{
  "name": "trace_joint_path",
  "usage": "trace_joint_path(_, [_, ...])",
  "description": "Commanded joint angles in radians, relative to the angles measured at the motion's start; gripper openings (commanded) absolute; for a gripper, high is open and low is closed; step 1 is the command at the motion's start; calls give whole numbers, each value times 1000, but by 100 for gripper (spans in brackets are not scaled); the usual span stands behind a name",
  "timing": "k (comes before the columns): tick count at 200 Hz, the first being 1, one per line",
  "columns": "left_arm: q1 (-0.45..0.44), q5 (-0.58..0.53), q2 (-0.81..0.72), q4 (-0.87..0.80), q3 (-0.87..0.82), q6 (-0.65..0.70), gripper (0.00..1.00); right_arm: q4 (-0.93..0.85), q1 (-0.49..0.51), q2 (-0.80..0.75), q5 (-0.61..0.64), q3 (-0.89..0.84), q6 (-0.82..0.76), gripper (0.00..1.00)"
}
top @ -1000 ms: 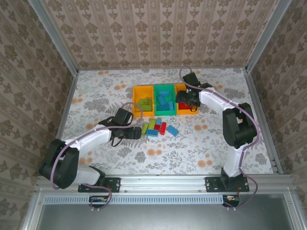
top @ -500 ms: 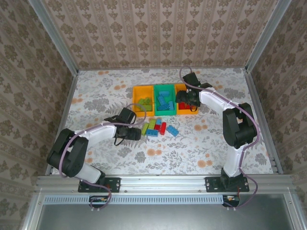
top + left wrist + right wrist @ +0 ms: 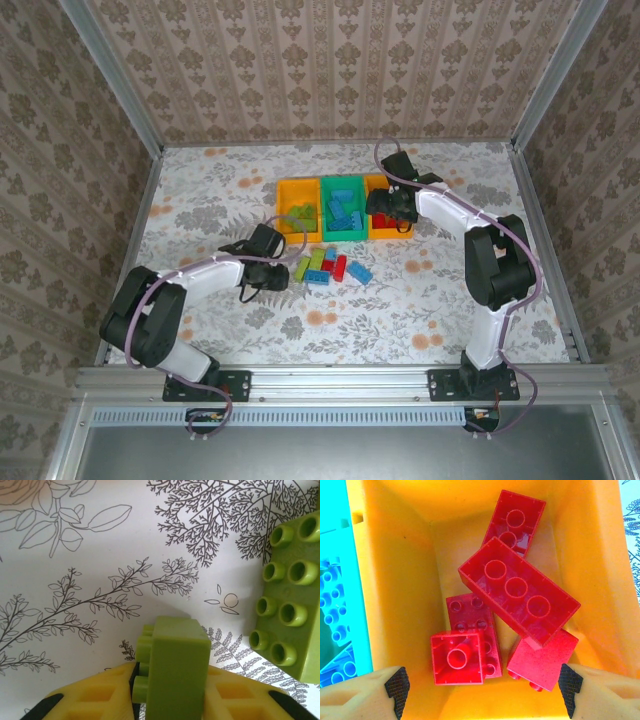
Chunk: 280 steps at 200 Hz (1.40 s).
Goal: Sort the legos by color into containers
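Left jaws pinch a lime brick at the bench beside the pile: lift straight up, then swing to the green-stocked left bin; right jaws wide, empty, over red bricks.

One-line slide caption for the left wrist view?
Left tool shut on a lime green brick between its yellow fingers; a second lime brick lies on its side on the floral table at right.

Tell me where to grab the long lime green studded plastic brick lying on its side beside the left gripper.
Probably best to come straight down on the long lime green brick and pinch across its narrow width, on the studded face and the underside. It lies on its side, studs facing left; one long wall faces bare table, the other faces up.
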Motion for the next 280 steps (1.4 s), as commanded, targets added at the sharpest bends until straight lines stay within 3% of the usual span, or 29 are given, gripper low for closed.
trace_joint_path(1, [0,3,-48,-11,34,-3,29,-23,1,-38,-23,-32,9,83])
trace_joint_path(62, [32,-11,-91,-44,192,51,29,37,57,-152,1,-99,-13,82])
trace_joint_path(179, [152,122,321,-23,596,73,36,56,96,-259,1,-243,3,82])
trace_joint_path(196, [151,131,320,-15,598,58,44,51,108,-267,-3,-264,-10,82])
trace_joint_path(235, [127,135,246,26,524,53,50,44,162,-306,0,-336,-7,82])
trace_joint_path(280, [119,139,180,42,452,45,56,78,228,-326,-47,-412,-188,82])
